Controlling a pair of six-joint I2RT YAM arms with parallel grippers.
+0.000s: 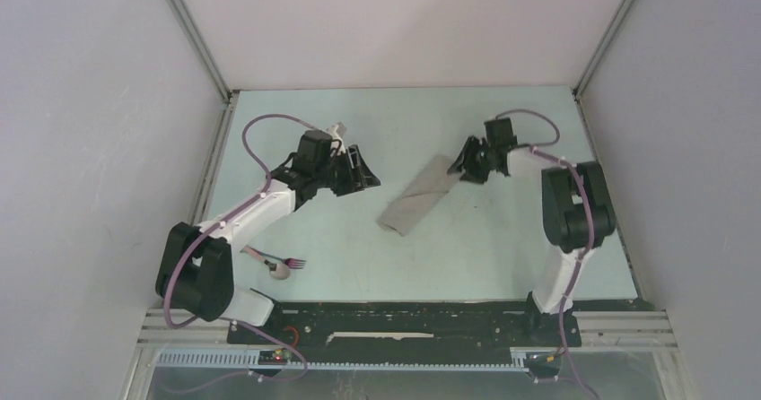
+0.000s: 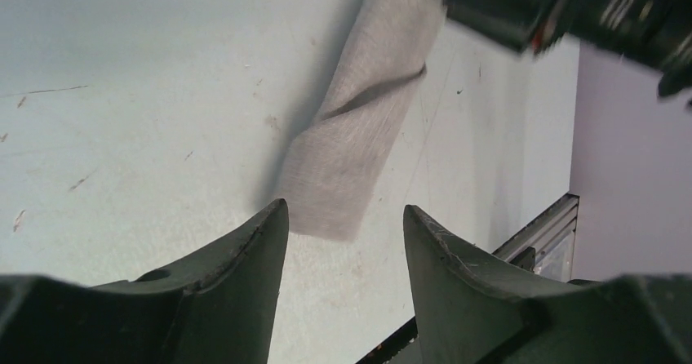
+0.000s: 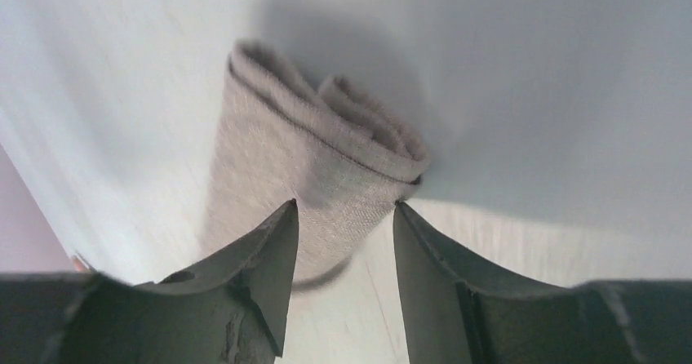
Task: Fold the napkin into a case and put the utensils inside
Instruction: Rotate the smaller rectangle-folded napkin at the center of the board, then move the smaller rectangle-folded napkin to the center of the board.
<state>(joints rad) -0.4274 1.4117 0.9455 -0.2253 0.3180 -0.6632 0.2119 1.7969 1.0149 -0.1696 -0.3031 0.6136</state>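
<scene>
The napkin [image 1: 417, 199] lies mid-table, folded into a narrow, layered grey case that runs diagonally. My left gripper [image 1: 366, 172] is open and empty, to the left of the case and apart from it. In the left wrist view the case [image 2: 359, 135] lies beyond the open gripper [image 2: 343, 213]. My right gripper [image 1: 459, 169] is open at the case's far end. In the right wrist view its fingertips stand on either side of the rolled end [image 3: 326, 160], with the gripper [image 3: 344, 209] not closed on it. The spoon [image 1: 279, 272] and fork [image 1: 293, 263] lie by the left arm's base.
White walls enclose the table on the left, right and back. A black rail [image 1: 404, 315] with the arm bases runs along the near edge. The right gripper's body shows at the top right of the left wrist view [image 2: 571, 9].
</scene>
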